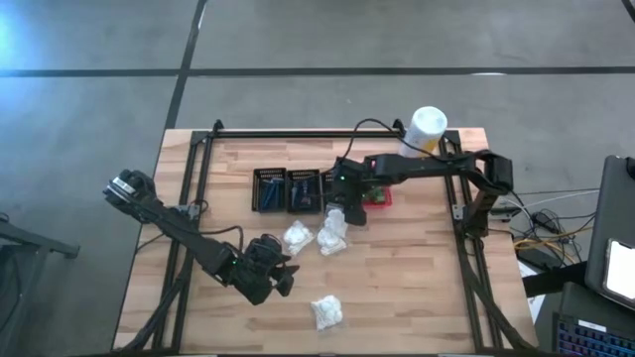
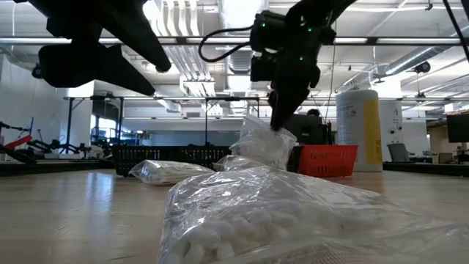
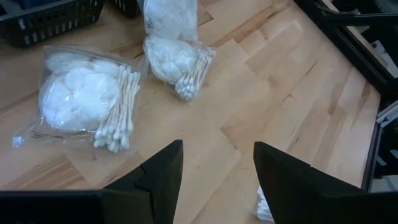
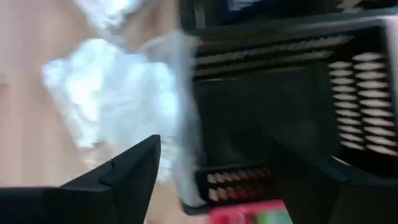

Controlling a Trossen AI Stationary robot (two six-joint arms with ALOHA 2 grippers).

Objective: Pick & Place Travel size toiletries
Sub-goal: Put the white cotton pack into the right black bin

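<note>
Cotton bag [image 1: 331,236] beside black baskets [image 1: 288,189]

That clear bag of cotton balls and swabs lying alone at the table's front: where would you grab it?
Probably from straight above, pinching the loose plastic top of the lone bag. It lies flat, soft and lumpy, apart from the others, so the film should bunch easily between the jaws.

left gripper [image 3: 214,171] open | two white bundles [image 3: 84,99] ahead, seemingly bagged
</note>
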